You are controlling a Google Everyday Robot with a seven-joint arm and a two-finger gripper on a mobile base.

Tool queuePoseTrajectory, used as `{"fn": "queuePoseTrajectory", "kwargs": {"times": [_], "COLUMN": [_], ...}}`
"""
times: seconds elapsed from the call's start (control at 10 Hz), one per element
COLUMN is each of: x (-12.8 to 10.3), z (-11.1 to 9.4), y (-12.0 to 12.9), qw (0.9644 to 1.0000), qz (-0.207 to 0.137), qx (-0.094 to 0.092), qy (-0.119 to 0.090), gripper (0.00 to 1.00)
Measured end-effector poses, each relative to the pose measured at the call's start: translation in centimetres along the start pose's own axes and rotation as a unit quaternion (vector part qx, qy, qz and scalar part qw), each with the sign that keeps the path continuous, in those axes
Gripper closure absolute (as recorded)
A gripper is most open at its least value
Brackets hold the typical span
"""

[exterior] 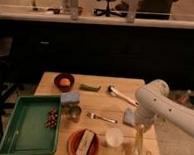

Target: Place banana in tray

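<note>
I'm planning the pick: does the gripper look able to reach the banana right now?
Probably not. No banana can be made out on the table; the gripper hangs near the front edge beside the cup, jaws shut, so they must open first.

A wooden table (114,101) stands before a long dark counter (92,46), dimly lit.

The arm (161,104) angles downward, hand (138,140) closed.
</note>
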Motion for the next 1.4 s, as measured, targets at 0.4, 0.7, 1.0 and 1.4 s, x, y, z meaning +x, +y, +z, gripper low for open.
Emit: {"fn": "queuePoseTrajectory", "kwargs": {"times": [0.4,0.7,1.0,1.4], "x": [-0.8,-1.9,-3.2,-3.8], "z": [-5.5,-7.8,-8.1,-8.0], "y": [-3.6,-5.7,-8.8,-10.4], "qw": [0.9996,0.9972,0.9903,0.987], "qz": [-0.012,-0.006,-0.013,-0.018], "qx": [0.019,0.074,0.134,0.154], "qy": [0.016,-0.001,-0.032,-0.044], "gripper": [1.0,1.0,1.0,1.0]}}
